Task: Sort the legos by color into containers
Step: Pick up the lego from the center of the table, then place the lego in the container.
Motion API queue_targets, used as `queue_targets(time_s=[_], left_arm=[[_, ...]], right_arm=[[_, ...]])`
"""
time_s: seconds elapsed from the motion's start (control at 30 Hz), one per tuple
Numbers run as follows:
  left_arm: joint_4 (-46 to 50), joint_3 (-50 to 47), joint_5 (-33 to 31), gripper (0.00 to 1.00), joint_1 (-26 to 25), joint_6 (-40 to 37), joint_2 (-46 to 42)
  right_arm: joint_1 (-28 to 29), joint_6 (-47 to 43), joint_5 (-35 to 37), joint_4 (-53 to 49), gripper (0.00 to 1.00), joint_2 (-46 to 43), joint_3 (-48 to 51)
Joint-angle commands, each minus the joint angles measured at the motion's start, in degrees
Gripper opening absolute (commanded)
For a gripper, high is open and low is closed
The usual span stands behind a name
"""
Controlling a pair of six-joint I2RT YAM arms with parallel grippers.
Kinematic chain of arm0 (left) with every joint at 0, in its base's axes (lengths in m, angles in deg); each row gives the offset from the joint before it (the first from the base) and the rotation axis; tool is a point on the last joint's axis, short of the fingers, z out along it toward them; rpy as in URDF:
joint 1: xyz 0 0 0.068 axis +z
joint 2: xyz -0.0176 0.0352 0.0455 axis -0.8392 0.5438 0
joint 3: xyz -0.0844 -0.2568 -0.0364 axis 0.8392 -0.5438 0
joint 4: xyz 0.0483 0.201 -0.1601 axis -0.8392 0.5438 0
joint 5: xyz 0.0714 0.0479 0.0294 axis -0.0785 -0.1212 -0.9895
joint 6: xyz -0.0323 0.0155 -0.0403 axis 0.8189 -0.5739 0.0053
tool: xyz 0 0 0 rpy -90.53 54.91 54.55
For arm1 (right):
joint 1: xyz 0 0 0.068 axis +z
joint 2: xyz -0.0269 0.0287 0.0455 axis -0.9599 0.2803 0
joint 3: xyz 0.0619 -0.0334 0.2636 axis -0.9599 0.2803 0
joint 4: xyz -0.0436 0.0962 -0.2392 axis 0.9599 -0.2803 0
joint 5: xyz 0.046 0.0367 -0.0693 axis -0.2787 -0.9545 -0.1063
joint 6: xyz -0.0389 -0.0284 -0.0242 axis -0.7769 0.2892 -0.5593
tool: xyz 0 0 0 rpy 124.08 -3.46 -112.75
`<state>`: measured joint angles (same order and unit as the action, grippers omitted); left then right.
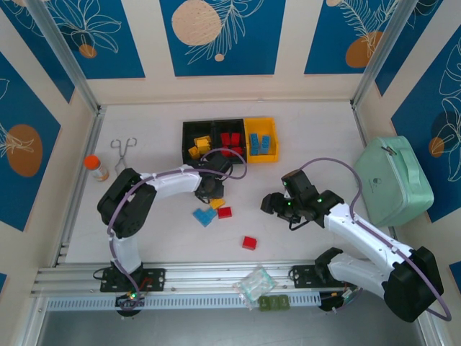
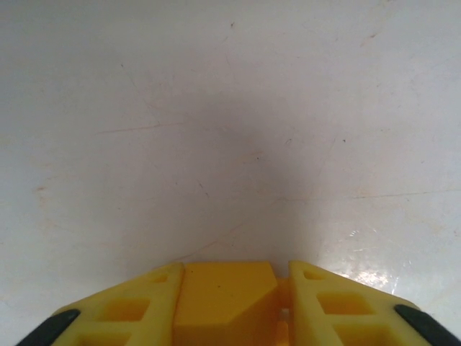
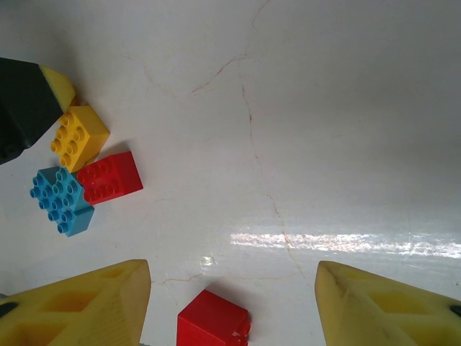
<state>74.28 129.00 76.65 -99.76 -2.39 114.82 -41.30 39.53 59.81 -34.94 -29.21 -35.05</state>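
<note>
Since, from the top camera, the left tool (image 1: pixel 212 193) sits low on the yellow lego (image 1: pixel 217 203), just beside a blue lego (image 1: pixel 204 215) and a red lego (image 1: pixel 225 212) and well short of the containers (image 1: pixel 213 122), a lift could drag those neighbours along; white tabletop (image 1: pixel 144 238), cream walls (image 1: pixel 151 43) with blue leaf panels. Left wrist: tool closed on the yellow lego (image 2: pixel 225 303), depth of hold unclear, so it might twist free; surface scuffed. Right wrist: right tool (image 3: pixel 234 267) wide above a lone red lego (image 3: pixel 214 321), which an off-centre closing could knock aside; hairline cracks and glare on the tabletop
</note>
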Motion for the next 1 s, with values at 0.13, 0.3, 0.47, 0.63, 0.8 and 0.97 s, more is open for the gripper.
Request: queue_targets(time_s=[0.13, 0.3, 0.47, 0.63, 0.8, 0.97], left_arm=[[1.3, -0.2, -0.5, 0.30, 1.3, -1.5, -1.0], [2.8, 1.4, -0.5, 0.30, 2.7, -3.0, -3.5], [4.6, 4.1, -1.0, 0.30, 4.6, -5.1, -5.9], [6.5, 8.9, -1.5, 0.30, 8.1, -8.1, -6.5], [8.6, 16.5, -2.3, 0.30, 11.9, -11.2, -4.0], [10.4, 24.7, -2.8, 0.30, 14.6, -13.8, 0.7]], right_arm=[[1.1, 0.8, -0.5, 0.8, 0.62, 0.8, -0.1], [2.4, 0.3, -0.3, 1.6, 0.62, 1.6, -1.1], [4.4, 0.6, -0.3, 3.2, 0.62, 3.5, -1.9], [6.4, 0.7, 0.2, 4.7, 0.62, 5.6, -3.0], [7.9, 0.7, 0.6, 5.2, 0.62, 8.1, -4.5], [9.1, 0.9, 1.1, 5.4, 0.62, 9.6, -5.6]])
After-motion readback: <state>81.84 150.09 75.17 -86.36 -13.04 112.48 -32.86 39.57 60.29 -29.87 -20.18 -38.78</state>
